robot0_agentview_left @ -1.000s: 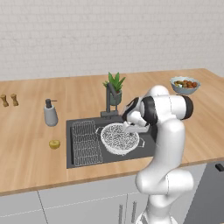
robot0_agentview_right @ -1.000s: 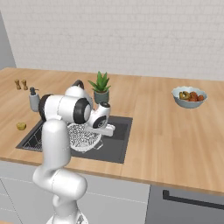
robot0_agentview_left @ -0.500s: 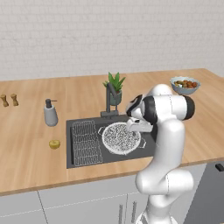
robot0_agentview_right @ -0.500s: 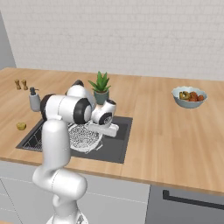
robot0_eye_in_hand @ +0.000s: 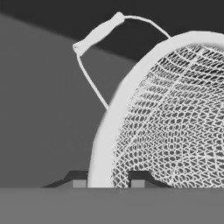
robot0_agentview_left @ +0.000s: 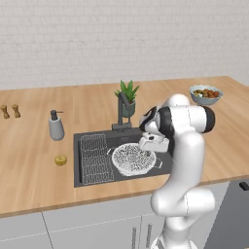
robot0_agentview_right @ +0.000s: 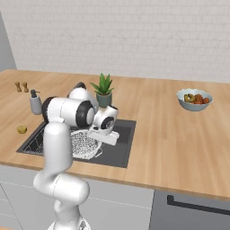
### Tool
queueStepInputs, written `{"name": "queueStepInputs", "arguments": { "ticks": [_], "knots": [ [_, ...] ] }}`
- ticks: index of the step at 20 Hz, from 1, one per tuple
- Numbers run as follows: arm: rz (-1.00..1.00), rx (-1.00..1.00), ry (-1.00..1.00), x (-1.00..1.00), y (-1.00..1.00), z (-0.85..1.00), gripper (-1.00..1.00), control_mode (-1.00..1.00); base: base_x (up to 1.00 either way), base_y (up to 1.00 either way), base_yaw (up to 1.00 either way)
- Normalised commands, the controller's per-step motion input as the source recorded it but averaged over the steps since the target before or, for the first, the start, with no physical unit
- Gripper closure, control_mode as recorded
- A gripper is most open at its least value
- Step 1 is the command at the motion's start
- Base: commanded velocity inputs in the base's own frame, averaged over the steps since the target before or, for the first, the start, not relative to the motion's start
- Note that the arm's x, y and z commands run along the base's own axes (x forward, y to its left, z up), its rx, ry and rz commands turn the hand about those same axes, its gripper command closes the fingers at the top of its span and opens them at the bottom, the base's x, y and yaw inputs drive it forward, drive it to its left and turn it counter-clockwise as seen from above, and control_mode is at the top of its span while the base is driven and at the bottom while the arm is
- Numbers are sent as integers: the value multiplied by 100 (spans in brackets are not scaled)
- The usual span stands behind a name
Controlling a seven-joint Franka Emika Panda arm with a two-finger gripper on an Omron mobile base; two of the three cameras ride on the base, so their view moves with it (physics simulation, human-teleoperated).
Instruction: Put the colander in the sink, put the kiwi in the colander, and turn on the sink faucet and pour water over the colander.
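While wooden counter [robot0_agentview_left: 29, 170] spans scene, dark sink [robot0_agentview_left: 85, 177] holds white colander [robot0_agentview_left: 132, 158] right of wire rack [robot0_agentview_left: 95, 158], near basin's middle. Gripper [robot0_eye_in_hand: 108, 183] above colander's right edge, fingertips [robot0_eye_in_hand: 78, 183] straddling rim, apart. Faucet [robot0_agentview_left: 122, 110] at sink's back edge; kiwi [robot0_agentview_left: 60, 160] on counter beside sink's left edge.

Bright, even, flat rendered light across the base views, soft shadows only inside the dark sink [robot0_agentview_left: 87, 175], no glare, slightly soft and low in detail throughout, and up close in the hand view a crisp colander [robot0_eye_in_hand: 175, 131] mesh against dim grey.
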Motion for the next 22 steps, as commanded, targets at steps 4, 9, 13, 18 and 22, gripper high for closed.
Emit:
{"name": "queueStepInputs", "arguments": {
  "ticks": [4, 9, 13, 18, 22],
  "knots": [
    [21, 19, 7, 0, -7, -36, 100, -100, 0, 0, 0],
    [19, 11, 0, -34, -11, -39, 100, -100, 0, 0, 0],
    [16, 5, -3, -68, 0, -5, -100, -100, 0, 0, 0],
    [11, 5, -12, -46, -12, 31, -100, -100, 0, 0, 0],
    [9, 5, -15, -21, -23, 58, -100, -100, 0, 0, 0]
  ]
}}
